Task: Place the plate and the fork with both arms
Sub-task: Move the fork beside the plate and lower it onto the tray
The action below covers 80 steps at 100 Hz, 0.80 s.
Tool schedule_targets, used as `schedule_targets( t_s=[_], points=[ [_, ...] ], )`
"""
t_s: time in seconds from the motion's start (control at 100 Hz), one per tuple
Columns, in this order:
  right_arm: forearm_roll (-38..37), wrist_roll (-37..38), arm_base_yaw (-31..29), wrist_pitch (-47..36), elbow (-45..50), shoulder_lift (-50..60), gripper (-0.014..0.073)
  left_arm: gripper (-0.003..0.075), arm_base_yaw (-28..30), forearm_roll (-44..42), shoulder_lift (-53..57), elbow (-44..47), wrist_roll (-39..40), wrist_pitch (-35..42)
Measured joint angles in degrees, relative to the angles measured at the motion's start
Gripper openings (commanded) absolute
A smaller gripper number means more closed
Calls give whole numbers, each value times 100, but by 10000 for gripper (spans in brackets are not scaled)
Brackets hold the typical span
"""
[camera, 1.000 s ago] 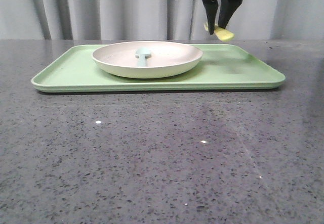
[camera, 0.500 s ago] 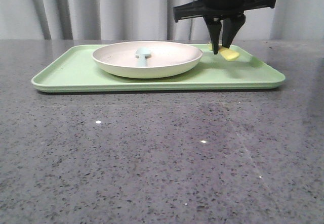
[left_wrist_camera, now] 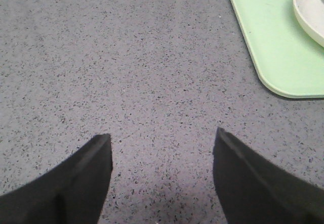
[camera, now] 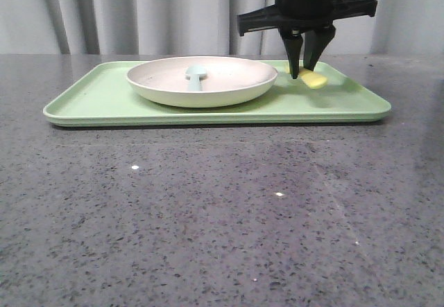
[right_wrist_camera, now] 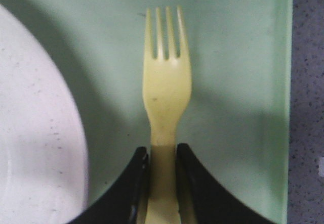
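Fingers of the right gripper clamp the yellow fork handle, low over the green tray, at 3 o'clock from the plate. Left gripper hangs spread and empty. Plate placement appears complete; fork release remains.

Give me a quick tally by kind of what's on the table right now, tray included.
Tray: 1
Plate: 1, on the tray
Spoon-like utensil: 1, pale blue-green, in the plate
Fork: 1, yellow, over the tray beside the plate, handle between the right gripper fingers
Total: 4
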State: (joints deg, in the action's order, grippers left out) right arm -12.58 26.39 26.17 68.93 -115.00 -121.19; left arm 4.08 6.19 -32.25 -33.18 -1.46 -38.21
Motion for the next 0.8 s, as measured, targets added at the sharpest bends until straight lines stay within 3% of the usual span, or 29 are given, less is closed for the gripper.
schedule_targets(
  t_s=[0.8],
  points=[
    [-12,0,0,-192,332,0,-13,429,0,0,0,0,0,44]
  ],
)
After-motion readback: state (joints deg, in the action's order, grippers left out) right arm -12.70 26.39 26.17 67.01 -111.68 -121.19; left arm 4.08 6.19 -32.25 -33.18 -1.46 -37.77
